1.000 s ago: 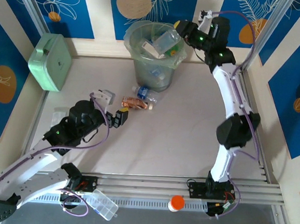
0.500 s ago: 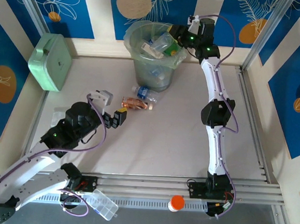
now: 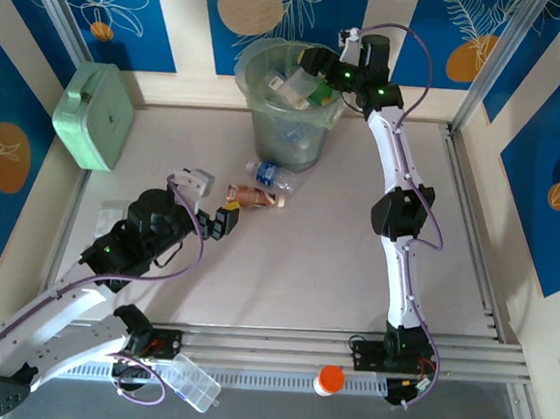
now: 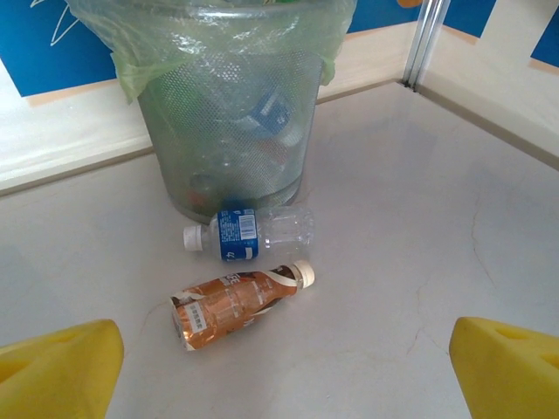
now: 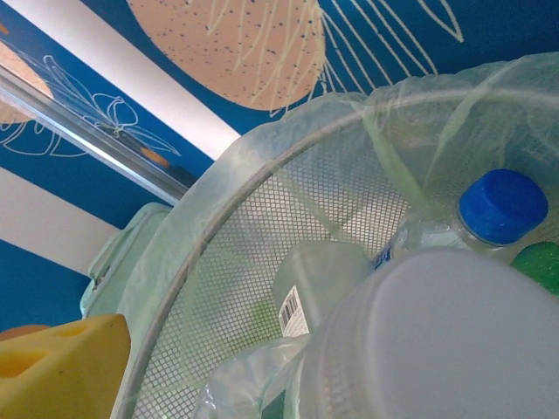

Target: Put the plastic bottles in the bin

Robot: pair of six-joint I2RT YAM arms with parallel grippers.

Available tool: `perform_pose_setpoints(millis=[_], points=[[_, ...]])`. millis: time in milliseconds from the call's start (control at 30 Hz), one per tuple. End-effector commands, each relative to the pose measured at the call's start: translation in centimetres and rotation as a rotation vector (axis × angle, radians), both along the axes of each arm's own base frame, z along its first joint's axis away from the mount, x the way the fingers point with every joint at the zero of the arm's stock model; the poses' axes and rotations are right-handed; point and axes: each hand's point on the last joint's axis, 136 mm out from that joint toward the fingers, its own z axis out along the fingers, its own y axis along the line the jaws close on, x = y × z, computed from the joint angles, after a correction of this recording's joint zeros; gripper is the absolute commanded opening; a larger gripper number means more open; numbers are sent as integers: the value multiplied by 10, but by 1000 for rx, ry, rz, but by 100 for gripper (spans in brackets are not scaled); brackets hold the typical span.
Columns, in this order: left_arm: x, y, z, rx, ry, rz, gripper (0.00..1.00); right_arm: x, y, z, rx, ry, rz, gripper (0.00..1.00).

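Left claw (image 4: 288, 375): fingers wide apart, nothing between them. You have it over the table (image 3: 334, 262), near-left of the two loose bottles.
Right claw (image 3: 318, 69): at the bin's far-right rim. Its yellow finger (image 5: 61, 367) stands clear of the pale bottle (image 5: 437, 340) before the lens, so log it as apart.
Bin (image 3: 267, 121): far centre, lined, several bottles inside, among them a blue-capped bottle (image 5: 502, 209).
Blue-labelled bottle (image 4: 253, 234): lying just beside the bin's near foot.
Brown-labelled bottle (image 4: 236, 301): lying just near of that one, white cap to the right.

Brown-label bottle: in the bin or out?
Out. The brown-label bottle lies sideways on the table, near the bin.
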Motion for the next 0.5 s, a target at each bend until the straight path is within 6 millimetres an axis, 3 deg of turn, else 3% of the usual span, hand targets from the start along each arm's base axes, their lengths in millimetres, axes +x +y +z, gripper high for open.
perform_pose_setpoints(millis=[0, 167, 300, 467], points=[[-1, -2, 6, 1, -33, -14, 96, -14, -24, 49, -42, -92, -73, 90], [0, 0, 7, 1, -36, -5, 96, -23, -30, 76, -44, -153, -94, 89], [0, 1, 8, 0, -40, -1, 96, -26, -36, 82, -43, -155, -100, 86], [1, 4, 9, 2, -50, 18, 96, -31, -33, 78, -68, -146, -85, 59]])
